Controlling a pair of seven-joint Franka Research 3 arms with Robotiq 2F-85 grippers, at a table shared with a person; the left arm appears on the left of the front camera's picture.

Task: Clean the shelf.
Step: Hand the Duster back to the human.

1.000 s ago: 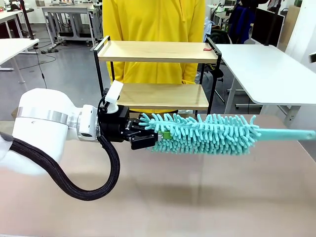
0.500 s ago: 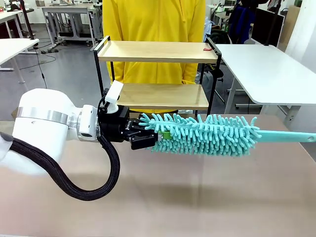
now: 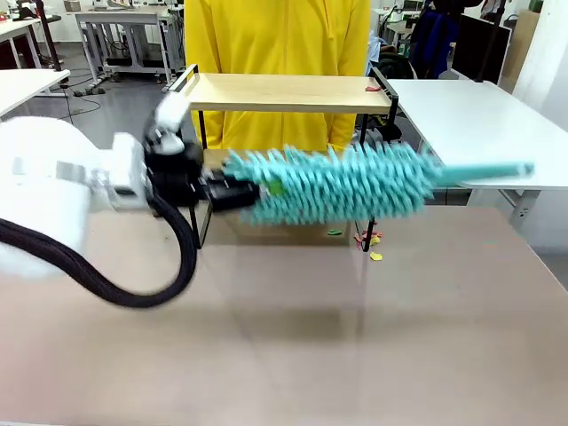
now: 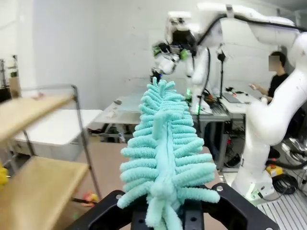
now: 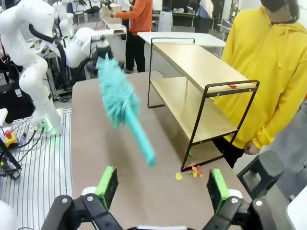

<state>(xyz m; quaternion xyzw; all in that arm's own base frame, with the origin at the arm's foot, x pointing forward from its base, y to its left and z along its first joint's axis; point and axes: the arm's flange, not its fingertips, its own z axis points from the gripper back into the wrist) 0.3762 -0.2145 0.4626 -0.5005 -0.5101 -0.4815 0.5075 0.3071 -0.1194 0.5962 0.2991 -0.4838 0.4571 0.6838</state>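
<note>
The shelf (image 3: 284,91) is a two-board wooden rack in a black frame at the table's far edge, also in the right wrist view (image 5: 201,72) and the left wrist view (image 4: 38,191). My left gripper (image 3: 244,193) is shut on the brush end of a teal fluffy duster (image 3: 328,185), held level in front of the lower board, handle pointing right. In the left wrist view the duster (image 4: 165,148) rises from between the jaws of that gripper (image 4: 168,218). My right gripper (image 5: 163,189) stands open and holds nothing, off the table's right end, looking at the duster (image 5: 117,98).
A person in a yellow hoodie (image 3: 275,35) stands right behind the shelf. Small coloured scraps (image 3: 368,240) lie on the table by the shelf's right leg. A red bit (image 3: 374,87) sits on the top board's right end. A white table (image 3: 479,124) stands at the right.
My left arm has lifted the duster up to the lower board's height and a little to the left. The scraps by the shelf leg now show.
</note>
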